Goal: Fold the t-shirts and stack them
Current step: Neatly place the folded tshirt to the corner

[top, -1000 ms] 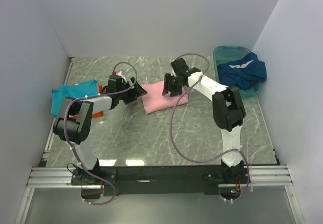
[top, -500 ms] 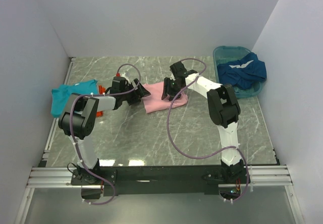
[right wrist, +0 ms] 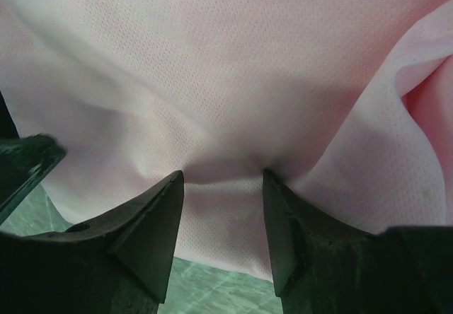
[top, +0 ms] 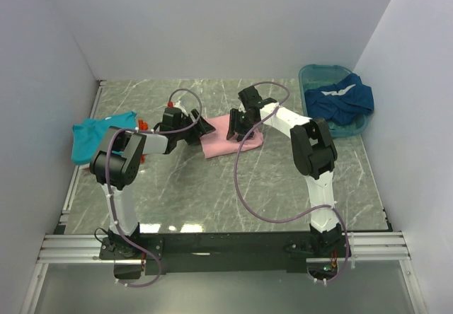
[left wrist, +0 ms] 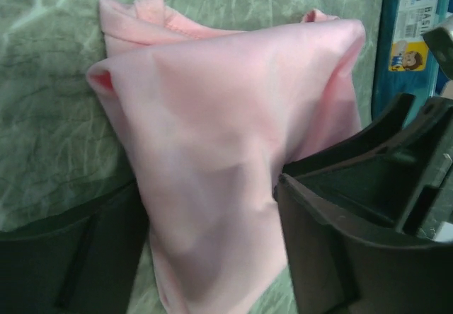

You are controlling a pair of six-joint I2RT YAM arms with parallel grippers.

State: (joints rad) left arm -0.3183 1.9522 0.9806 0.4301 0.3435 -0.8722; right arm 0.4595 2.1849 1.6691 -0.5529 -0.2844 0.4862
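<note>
a pink t-shirt (top: 228,137) lies bunched on the grey marbled tabletop (top: 212,187), near the middle and a little toward the far wall, between the two arms. the left end effector (top: 190,132) reaches it from the left side. in the left wrist view its dark fingers (left wrist: 340,250) stand wide apart, with a loose fold of the pink cloth filling the gap and touching both of them. the right end effector (top: 239,126) comes down on the shirt's right part. in the right wrist view its fingertips (right wrist: 159,215) press into the fine-meshed pink fabric at a medium gap, and creases run together into a pucker between them, but it does not grip the shirt yet.

a teal t-shirt (top: 98,134) lies flat near the left wall, with a bit of an orange t-shirt (top: 143,124) showing just beside it, mostly hidden by the left arm. at the far right corner a dark blue t-shirt (top: 341,98) with white trim sits heaped in a teal plastic basin (top: 311,70).
</note>
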